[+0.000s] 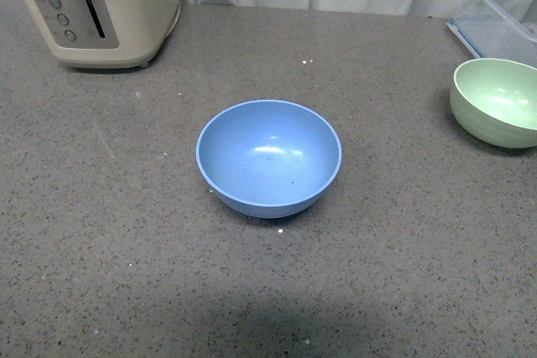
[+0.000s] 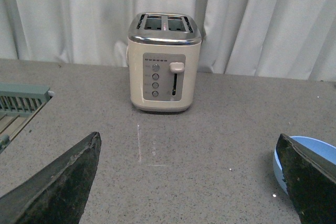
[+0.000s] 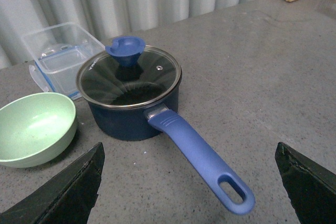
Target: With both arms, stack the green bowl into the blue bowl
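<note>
The blue bowl sits upright and empty in the middle of the grey counter. The green bowl sits upright at the far right edge of the front view. Neither arm shows in the front view. My left gripper is open and empty; the blue bowl's rim peeks from behind one of its fingers. My right gripper is open and empty over the counter; the green bowl lies beside one of its fingers.
A cream toaster stands at the back left, also in the left wrist view. A clear plastic container sits behind the green bowl. A blue saucepan with glass lid and long handle lies near my right gripper. A rack is at the counter's edge.
</note>
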{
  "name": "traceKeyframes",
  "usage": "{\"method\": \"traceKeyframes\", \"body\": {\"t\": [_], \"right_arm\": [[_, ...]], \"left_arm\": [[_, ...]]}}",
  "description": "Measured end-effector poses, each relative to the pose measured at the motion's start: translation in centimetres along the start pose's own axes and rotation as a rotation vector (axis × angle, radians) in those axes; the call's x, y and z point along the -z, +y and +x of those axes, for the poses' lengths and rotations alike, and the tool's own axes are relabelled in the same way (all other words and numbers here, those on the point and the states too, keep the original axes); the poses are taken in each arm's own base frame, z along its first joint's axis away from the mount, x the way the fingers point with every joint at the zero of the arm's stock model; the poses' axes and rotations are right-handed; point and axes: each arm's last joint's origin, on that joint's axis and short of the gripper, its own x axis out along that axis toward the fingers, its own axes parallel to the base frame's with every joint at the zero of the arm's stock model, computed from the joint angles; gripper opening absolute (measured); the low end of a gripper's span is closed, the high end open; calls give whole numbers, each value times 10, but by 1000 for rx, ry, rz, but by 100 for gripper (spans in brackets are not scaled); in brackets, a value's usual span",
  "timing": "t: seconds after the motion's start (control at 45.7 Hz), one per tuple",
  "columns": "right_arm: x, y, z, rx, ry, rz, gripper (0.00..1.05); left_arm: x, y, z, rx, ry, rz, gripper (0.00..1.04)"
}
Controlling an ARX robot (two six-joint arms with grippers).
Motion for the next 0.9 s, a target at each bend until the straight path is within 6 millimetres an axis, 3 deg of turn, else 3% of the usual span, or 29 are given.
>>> {"method": "traceKeyframes", "body": {"t": [0.197, 0.438, 0.701, 0.898], "right_arm": [[-37, -11, 47, -124, -5, -60, 96], [-63, -1, 124, -448, 207, -317, 96], [-80, 39, 146, -725, 160, -548, 96], [-64, 69, 149, -930, 212, -663, 96]], "left_arm": [[0, 0, 0, -1, 0, 1, 98], [0, 0, 0, -1, 0, 1, 98], [0, 0, 0, 0, 0, 1, 98], [0, 0, 0, 0, 0, 1, 98]]}}
